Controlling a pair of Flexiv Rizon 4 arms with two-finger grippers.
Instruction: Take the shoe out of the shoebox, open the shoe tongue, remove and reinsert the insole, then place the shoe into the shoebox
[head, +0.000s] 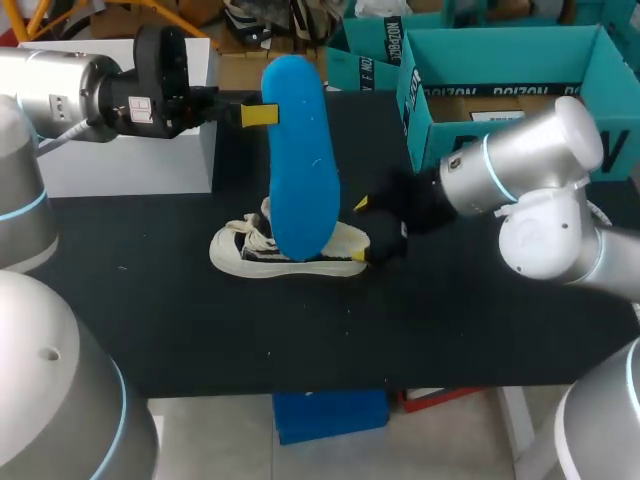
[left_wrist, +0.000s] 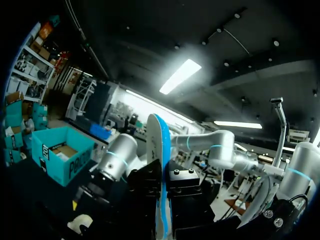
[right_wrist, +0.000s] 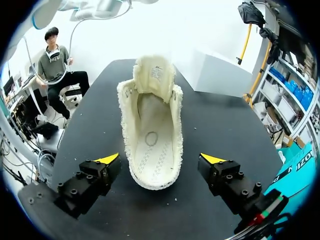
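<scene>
Resting outside teal shoebox (head: 500, 58): shoe (head: 236, 252); blue insole (head: 300, 150) in left jaws.

A black table (head: 450, 320) carries a pale grey box (head: 130, 160) at its far left.

Head view overlooks the table (head: 450, 330) from above; right wrist view closely shares shoe (right_wrist: 150, 145)

**Blue insole, off-white shoe, black table**

The insole (head: 300, 160) is bright blue on one face and pale grey-white on the other. The shoe (head: 290, 258) is off-white with black side markings and a cream lining. The shoebox (head: 500, 55) is teal and the table (head: 200, 330) black. The right gripper (head: 370, 230) has yellow tips.
</scene>
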